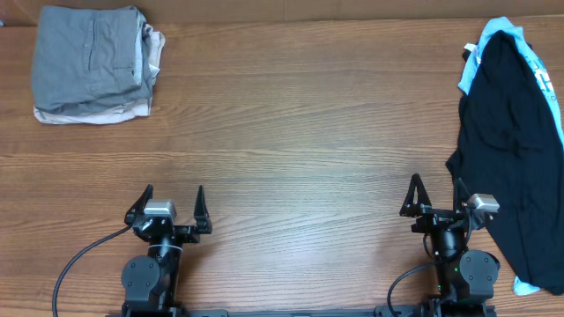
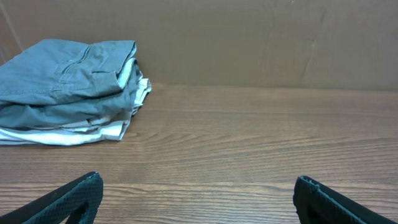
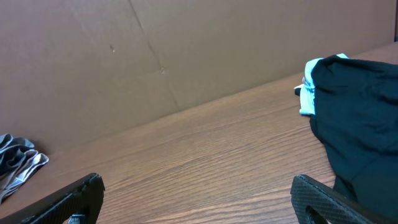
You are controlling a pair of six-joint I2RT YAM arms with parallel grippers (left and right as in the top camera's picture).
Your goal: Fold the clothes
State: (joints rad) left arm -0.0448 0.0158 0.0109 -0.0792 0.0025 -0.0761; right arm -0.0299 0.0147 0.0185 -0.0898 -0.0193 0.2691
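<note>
Both arms parked at near edge, left gripper and right gripper each with jaws wide apart and holding nothing; folded stack sits far left, unfolded black garment lies crumpled along the right side of the table, just beside the right gripper. Likely next step is fetching it. Best to have the right arm pinch one edge only, not the light blue piece beneath, and drag it to the centre flat.
</note>
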